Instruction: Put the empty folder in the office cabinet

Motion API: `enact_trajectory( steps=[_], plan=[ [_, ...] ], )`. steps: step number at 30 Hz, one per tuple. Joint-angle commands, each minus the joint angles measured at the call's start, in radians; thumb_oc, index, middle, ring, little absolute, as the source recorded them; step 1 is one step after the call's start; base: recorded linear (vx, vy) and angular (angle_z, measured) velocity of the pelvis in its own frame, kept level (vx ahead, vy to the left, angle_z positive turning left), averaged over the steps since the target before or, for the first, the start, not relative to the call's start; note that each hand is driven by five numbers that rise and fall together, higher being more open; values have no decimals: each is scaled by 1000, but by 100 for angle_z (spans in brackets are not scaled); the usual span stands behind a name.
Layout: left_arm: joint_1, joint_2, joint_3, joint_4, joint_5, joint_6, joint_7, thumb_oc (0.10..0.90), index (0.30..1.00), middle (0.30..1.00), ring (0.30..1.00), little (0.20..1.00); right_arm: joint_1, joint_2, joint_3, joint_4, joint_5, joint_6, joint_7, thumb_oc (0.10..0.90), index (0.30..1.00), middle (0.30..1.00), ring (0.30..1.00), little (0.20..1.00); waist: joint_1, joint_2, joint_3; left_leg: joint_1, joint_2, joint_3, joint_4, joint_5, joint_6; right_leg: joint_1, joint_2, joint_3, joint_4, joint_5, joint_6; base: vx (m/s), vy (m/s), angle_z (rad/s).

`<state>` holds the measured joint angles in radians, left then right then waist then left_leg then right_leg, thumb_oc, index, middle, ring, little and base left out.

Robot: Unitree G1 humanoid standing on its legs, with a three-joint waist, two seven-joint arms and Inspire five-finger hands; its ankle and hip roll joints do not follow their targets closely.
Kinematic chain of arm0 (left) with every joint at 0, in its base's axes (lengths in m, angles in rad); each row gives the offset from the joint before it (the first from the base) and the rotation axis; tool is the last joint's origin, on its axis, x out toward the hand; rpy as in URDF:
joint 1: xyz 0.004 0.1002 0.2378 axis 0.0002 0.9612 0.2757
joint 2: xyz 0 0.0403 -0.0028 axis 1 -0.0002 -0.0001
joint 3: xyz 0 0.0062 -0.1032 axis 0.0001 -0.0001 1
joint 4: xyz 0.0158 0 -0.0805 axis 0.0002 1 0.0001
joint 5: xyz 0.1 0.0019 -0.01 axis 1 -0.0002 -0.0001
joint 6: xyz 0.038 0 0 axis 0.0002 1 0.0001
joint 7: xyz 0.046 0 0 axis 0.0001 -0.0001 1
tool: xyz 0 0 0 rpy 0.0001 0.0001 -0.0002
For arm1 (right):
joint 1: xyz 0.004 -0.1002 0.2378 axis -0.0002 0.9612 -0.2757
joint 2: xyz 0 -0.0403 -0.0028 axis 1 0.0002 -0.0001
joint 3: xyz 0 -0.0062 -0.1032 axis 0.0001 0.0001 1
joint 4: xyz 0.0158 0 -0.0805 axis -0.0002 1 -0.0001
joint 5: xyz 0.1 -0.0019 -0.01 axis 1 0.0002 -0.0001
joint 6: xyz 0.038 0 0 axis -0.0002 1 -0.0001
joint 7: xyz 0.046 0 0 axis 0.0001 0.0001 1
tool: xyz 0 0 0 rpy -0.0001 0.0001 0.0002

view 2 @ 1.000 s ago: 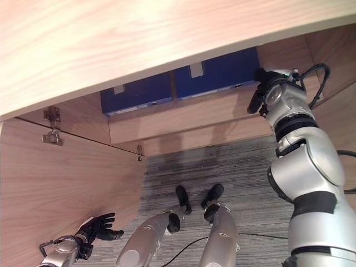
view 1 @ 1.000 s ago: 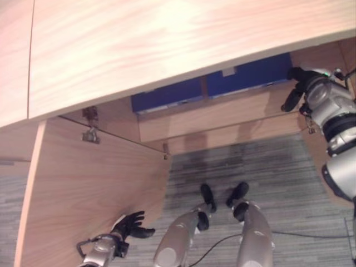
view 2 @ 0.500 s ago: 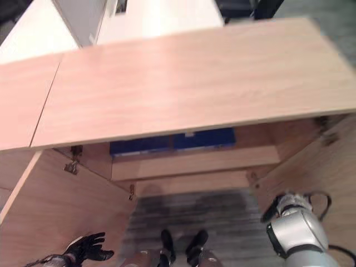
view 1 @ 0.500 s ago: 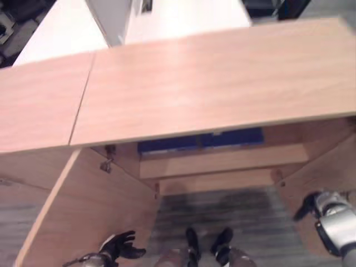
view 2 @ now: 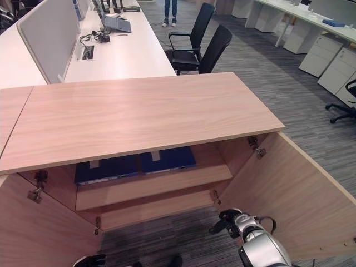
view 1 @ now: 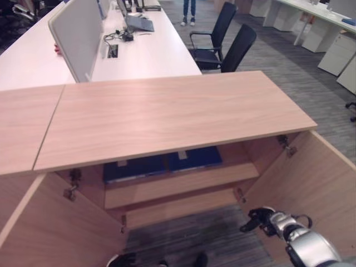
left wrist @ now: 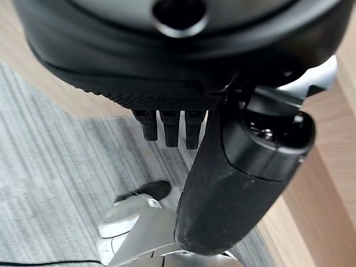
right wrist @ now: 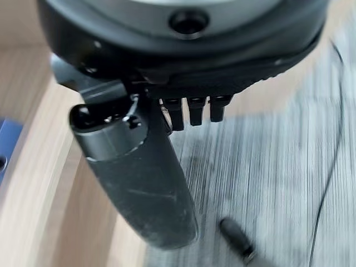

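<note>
In the left eye view the cabinet (view 1: 167, 119) stands with both doors swung wide, and two blue folders (view 1: 161, 164) lie flat, side by side, on its upper shelf (view 1: 183, 183); the lower shelf looks bare. The right hand (view 1: 257, 216) hangs low in front of the right door (view 1: 311, 183), near its inner face, carrying nothing. The risk from here is plain: both doors are open, and an arm swinging outward could knock the right one or catch its hinge. The folders sit well back from the shelf's front edge, tucked under the top. In the right eye view the same two folders show under the top, and the left hand (view 2: 89, 260) appears at the bottom edge by the left door (view 2: 44, 233). In the left wrist view the left hand (left wrist: 233, 167) has its fingers hanging relaxed, grasping nothing, over grey carpet (left wrist: 50, 150). In the right wrist view the right hand (right wrist: 139, 172) is likewise slack and empty, with a sliver of blue folder at the edge beside the wooden shelf; the task looks essentially done.
</note>
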<state>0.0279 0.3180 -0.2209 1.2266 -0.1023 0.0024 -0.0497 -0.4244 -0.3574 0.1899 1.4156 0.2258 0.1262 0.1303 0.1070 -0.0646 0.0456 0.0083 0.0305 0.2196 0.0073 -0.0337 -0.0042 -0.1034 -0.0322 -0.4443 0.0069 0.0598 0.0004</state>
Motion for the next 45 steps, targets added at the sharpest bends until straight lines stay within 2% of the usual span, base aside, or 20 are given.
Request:
enact_trajectory(
  steps=[1,2,7,9,11,12,13,14,15,16,17,21,23,26,30,32,34,36,40,45],
  plan=[
    [-3,-16,9,38,63,-42,32,800,900,900,900,900,7,-5,-49,25,243,-57,-34,800,900,900,900,900,-21,7,-21,54,-19,38,-93,-15,-26,32,-113,-25,-43,39,155,-82,199,-45],
    [-2,-16,9,39,63,-43,33,800,900,900,900,900,9,-5,-49,24,243,-57,-35,800,900,900,900,900,-20,7,-22,53,-19,38,-93,-15,-25,31,-113,-24,-43,40,155,-107,187,-43],
    [11,-38,30,103,113,-49,57,800,900,900,900,900,113,18,-148,11,376,-81,-48,800,900,900,900,900,-68,15,-24,54,-49,65,-95,-32,-6,-5,-141,6,-45,84,181,-93,132,-24],
    [16,-50,35,126,125,-54,56,800,900,900,900,900,158,15,-223,28,467,-93,-48,800,900,900,900,900,-98,19,-20,54,-65,82,-95,-39,2,-27,-160,16,-44,111,198,-107,147,-68],
    [17,-54,34,132,130,-56,53,800,900,900,900,900,170,11,-245,33,492,-94,-49,800,900,900,900,900,-106,19,-19,55,-70,87,-95,-42,6,-33,-167,19,-45,121,204,-77,114,-43],
    [19,-61,32,140,136,-60,49,800,900,900,900,900,193,1,-297,38,550,-102,-51,800,900,900,900,900,-130,21,-15,58,-80,98,-95,-47,13,-45,-181,25,-45,144,217,-77,113,-9],
    [19,-61,31,141,136,-61,49,800,900,900,900,900,194,1,-298,38,550,-102,-51,800,900,900,900,900,-129,21,-14,58,-81,99,-95,-47,14,-45,-182,26,-45,145,217,-97,130,-11],
    [16,-65,33,144,136,-64,47,800,900,900,900,900,213,-5,-340,35,604,-110,-52,800,900,900,900,900,-151,22,-9,62,-89,112,-95,-52,18,-55,-193,24,-42,158,226,-49,59,-12],
    [16,-66,33,145,136,-64,47,800,900,900,900,900,214,-5,-340,35,605,-110,-53,800,900,900,900,900,-150,22,-9,62,-89,113,-95,-52,18,-56,-193,25,-42,158,226,-112,105,-23],
    [10,-69,35,143,126,-68,44,800,900,900,900,900,223,-20,-372,39,638,-114,-56,800,900,900,900,900,-167,23,2,65,-91,130,-95,-50,20,-73,-212,13,-21,177,239,-66,53,-29],
    [9,-70,35,143,125,-68,44,800,900,900,900,900,223,-21,-373,40,638,-114,-56,800,900,900,900,900,-166,23,3,65,-91,131,-95,-50,21,-74,-213,15,-19,177,239,-100,67,-32],
    [-2,-69,39,149,129,-64,52,800,900,900,900,900,229,-38,-403,52,634,-117,-65,800,900,900,900,900,-172,45,20,69,-63,193,-95,-40,22,-51,-290,-105,47,140,231,-99,21,-40],
    [-1,-64,47,154,127,-63,52,800,900,900,900,900,234,-51,-421,62,635,-100,-48,800,900,900,900,900,-174,51,15,67,-47,214,-95,-43,21,-32,-328,-102,92,132,233,-48,-41,-97],
    [7,-57,53,157,126,-63,46,800,900,900,900,900,246,-84,-435,77,616,-93,-36,800,900,900,900,900,-172,50,-1,61,-33,237,-95,-48,22,4,-370,-92,107,154,243,-3,-69,-59],
    [10,-43,61,173,128,-62,42,800,900,900,900,900,246,-148,-458,61,592,-99,-39,800,900,900,900,900,-170,34,-29,55,-28,271,-95,-48,17,42,-375,-95,66,186,252,36,-130,-61],
    [14,-27,75,178,121,-62,47,800,900,900,900,900,219,-202,-437,15,531,-119,-67,800,900,900,900,900,-170,8,-40,54,-22,296,-95,-38,5,60,-338,-98,-4,174,251,31,-178,-66],
    [15,-20,84,181,117,-63,50,800,900,900,900,900,203,-224,-425,-3,495,-126,-88,800,900,900,900,900,-172,2,-43,54,-13,311,-95,-33,-1,60,-323,-93,-25,171,250,20,-163,-68],
    [16,-13,100,177,111,-62,55,800,900,900,900,900,169,-264,-357,-88,343,-134,-127,800,900,900,900,900,-178,-9,-47,59,3,335,-95,-25,-12,55,-298,-79,-46,162,245,41,-191,-51],
    [2,-12,144,134,105,-72,78,800,900,900,900,900,194,-405,-244,-561,-29,-154,-211,800,900,900,900,900,-203,-18,-46,65,40,360,-95,-12,-33,46,-253,-58,-58,126,226,40,-175,-38],
    [-20,-13,120,106,105,-87,78,800,900,900,900,900,123,-489,-159,-619,-107,-180,-198,800,900,900,900,900,-197,-19,-49,65,77,367,-95,7,-58,47,-212,-55,-71,87,204,48,-164,-10]
  ],
)
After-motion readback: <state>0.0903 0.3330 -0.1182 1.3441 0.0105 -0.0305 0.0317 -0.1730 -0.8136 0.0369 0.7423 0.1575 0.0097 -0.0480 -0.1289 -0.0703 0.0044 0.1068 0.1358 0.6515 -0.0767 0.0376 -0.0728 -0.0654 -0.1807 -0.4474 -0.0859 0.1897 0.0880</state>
